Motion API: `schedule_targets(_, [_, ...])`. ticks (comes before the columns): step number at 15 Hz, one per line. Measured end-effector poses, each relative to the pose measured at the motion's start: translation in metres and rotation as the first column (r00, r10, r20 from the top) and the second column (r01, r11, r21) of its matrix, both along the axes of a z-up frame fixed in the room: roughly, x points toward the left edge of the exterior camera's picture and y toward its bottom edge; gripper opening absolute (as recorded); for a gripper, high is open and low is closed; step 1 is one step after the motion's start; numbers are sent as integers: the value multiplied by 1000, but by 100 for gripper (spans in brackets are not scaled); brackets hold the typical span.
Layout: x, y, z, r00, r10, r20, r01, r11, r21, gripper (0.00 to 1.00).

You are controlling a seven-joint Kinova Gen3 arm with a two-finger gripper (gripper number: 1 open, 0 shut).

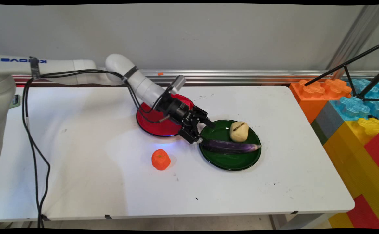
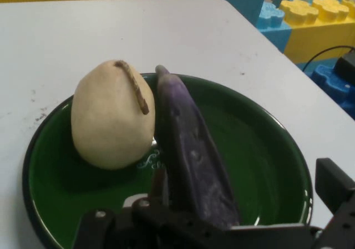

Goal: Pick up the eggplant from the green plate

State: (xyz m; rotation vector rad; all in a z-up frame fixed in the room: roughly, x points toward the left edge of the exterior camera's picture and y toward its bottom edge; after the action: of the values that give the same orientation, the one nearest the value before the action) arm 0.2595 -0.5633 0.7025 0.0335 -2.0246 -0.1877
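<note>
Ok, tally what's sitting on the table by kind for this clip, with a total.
Plates: 2, red plate and green plate
Food items: 3, pear, eggplant, orange fruit
Total: 5

Blue lettering reading KINOVA stands on the white upper link of the arm (image 1: 46, 63) at the far left of the main view; it appears mirrored or upside down from this angle. A small white mark, too small to read, sits on the black body of the claw (image 1: 205, 131). In the hand view, pale cursive script shows on the floor of the green plate (image 2: 266, 149), partly covered by the pear and the eggplant; its letters cannot be made out.
</note>
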Motion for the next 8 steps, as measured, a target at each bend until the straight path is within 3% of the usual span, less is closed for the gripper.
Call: schedule_targets(8, [-15,-7,-7,999,-18,34,18,1000,2,100])
